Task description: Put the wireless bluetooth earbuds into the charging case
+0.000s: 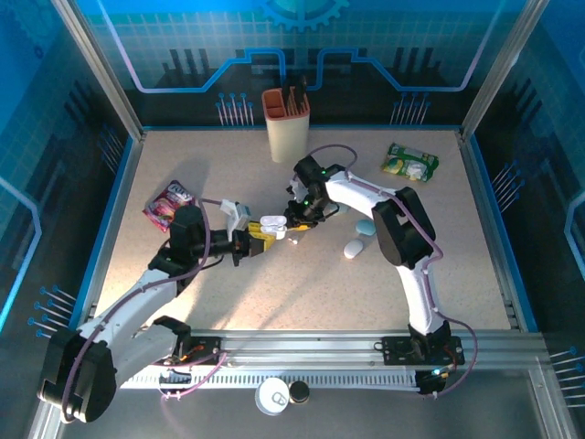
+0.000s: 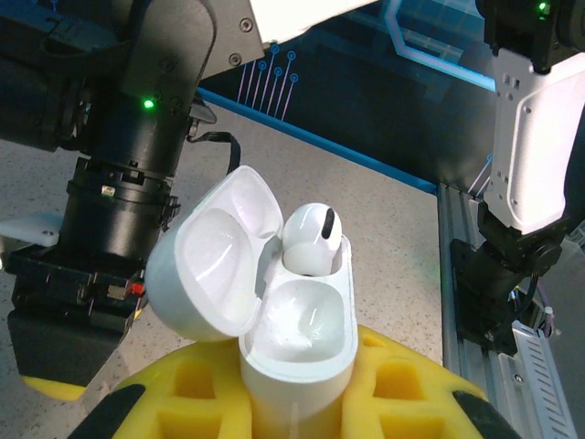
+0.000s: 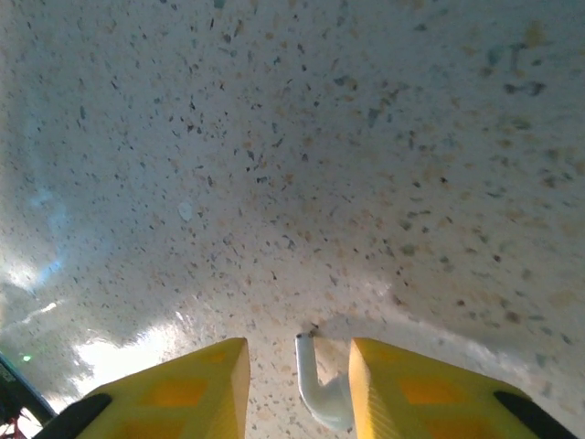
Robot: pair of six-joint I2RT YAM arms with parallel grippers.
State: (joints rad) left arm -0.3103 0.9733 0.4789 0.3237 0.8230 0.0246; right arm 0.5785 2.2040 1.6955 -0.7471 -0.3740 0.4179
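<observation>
1. One white earbud (image 2: pixel 311 240) sits head-up in the far socket of the open charging case (image 2: pixel 297 343). The lid (image 2: pixel 215 265) is tipped back to the left, and the near socket shows its glossy white hollow.
2. A second earbud (image 3: pixel 322 395) lies on the speckled desk (image 1: pixel 302 293) between the yellow pads (image 3: pixel 430 389) of the right jaws. Its body rests against the right-hand pad, and a strip of desk shows between it and the other pad.
3. The left jaws are clenched on the base of the charging case, a yellow pad (image 2: pixel 402 393) pressed to each side. They hold it upright at mid-desk.
4. The right jaws stand released, spread around the loose earbud and not pinching it. From above they point down at the desk just beside the case, and the right arm (image 1: pixel 402 229) bends in from the right.
5. The left arm (image 1: pixel 174 265) reaches in from the near left corner, its wrist just left of the case.
6. Two closed pebble-shaped cases, one pale blue (image 1: pixel 366 227) and one white (image 1: pixel 354 248), lie just beside each other to the right of the jaws.
7. Farther out are a tan holder (image 1: pixel 286 128) with dark tools at the back centre, a green packet (image 1: pixel 409 163) at the back right and a pink packet (image 1: pixel 167 203) at the left.
8. A round white lid (image 1: pixel 272 396) and a small black cap (image 1: pixel 299 393) sit below the near rail.
</observation>
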